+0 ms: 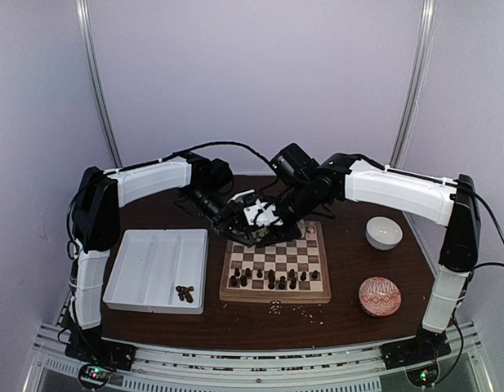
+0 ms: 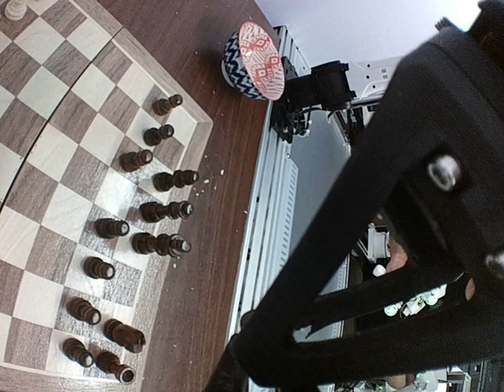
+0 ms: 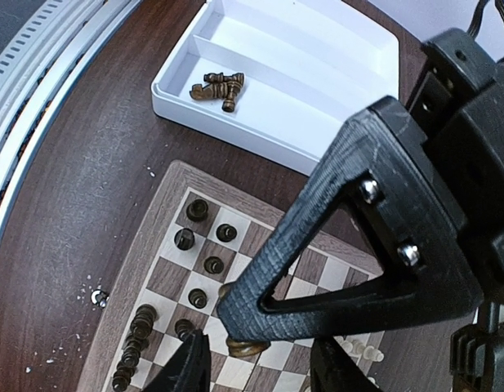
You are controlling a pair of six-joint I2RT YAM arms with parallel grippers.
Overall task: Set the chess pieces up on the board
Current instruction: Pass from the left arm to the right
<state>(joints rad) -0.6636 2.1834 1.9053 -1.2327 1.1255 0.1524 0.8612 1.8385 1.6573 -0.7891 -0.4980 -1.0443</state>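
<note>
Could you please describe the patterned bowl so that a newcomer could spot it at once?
Start at the board in the middle of the table. Right of it stand two bowls, and the patterned bowl is the one closer to the front edge. Its red-and-white pattern sets it apart from the plain white bowl farther back.

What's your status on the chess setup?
Left gripper shut, brown piece at its tip. Right gripper open close by. Dark pieces on board; loose pieces in tray.

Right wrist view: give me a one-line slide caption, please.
Dark chess pieces stand on the board; spare dark pieces lie in the white tray.
</note>
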